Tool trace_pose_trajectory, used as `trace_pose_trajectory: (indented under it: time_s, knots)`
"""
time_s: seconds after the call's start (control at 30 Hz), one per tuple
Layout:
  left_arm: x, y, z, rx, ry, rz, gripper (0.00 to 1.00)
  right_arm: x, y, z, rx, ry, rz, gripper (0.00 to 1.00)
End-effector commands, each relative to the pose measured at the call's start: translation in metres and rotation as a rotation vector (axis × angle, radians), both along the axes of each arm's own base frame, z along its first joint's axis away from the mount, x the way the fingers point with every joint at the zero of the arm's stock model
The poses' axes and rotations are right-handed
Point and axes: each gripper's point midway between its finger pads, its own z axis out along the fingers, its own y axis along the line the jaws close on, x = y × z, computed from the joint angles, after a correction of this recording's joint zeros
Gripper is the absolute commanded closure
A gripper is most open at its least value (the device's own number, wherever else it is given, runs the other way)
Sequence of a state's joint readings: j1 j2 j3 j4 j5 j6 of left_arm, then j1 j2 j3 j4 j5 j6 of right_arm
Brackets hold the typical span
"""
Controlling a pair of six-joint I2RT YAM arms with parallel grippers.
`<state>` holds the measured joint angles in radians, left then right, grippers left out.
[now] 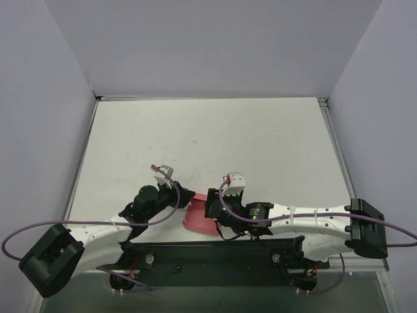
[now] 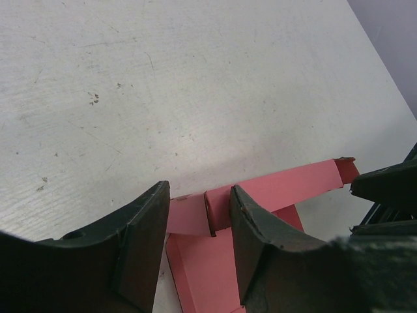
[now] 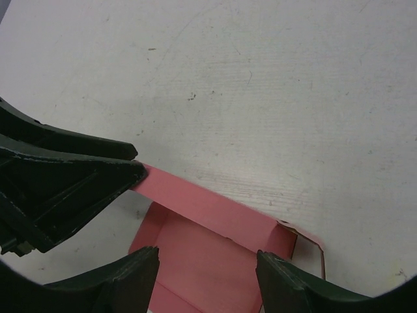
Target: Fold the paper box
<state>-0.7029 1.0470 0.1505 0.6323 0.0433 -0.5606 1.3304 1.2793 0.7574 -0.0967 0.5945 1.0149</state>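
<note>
At the near middle of the table (image 1: 195,130), left gripper (image 2: 199,195) and right gripper (image 3: 207,254) both spread apart, straddling the paper box (image 1: 197,220)

Both arms lie low and bend in toward the paper box (image 1: 197,220), one from each side. The left arm (image 1: 98,228) reaches to the box's left end. There the left gripper (image 2: 199,195) has its fingers apart, one on each side of a box wall. The right arm (image 1: 306,218) reaches to the box's right end. The right gripper (image 3: 208,257) hangs over the box with its fingers apart too.
</note>
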Motion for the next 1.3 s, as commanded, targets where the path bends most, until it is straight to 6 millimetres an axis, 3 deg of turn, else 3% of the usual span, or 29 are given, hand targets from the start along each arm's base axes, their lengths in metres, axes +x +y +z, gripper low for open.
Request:
trace_pose_trajectory:
  time_s: [0.0,0.33,0.63,1.1,1.27]
  knots:
    - [-0.003,0.001,0.0,0.011,-0.021,-0.018,0.48,0.002,-0.019,-0.001,-0.015,-0.004,-0.063,0.38]
    - [-0.002,0.001,0.003,0.014,-0.033,-0.022,0.48,0.015,-0.035,-0.012,-0.037,0.003,-0.119,0.41]
    - [-0.003,0.001,0.004,0.008,-0.038,-0.026,0.49,0.02,-0.026,-0.018,0.081,0.035,-0.124,0.43]
    - [-0.002,0.0,0.005,0.016,-0.038,-0.03,0.48,0.025,-0.023,0.005,0.239,0.018,-0.117,0.43]
    - [-0.001,0.0,0.006,0.016,-0.041,-0.027,0.48,0.031,-0.025,-0.003,0.228,0.048,-0.136,0.45]
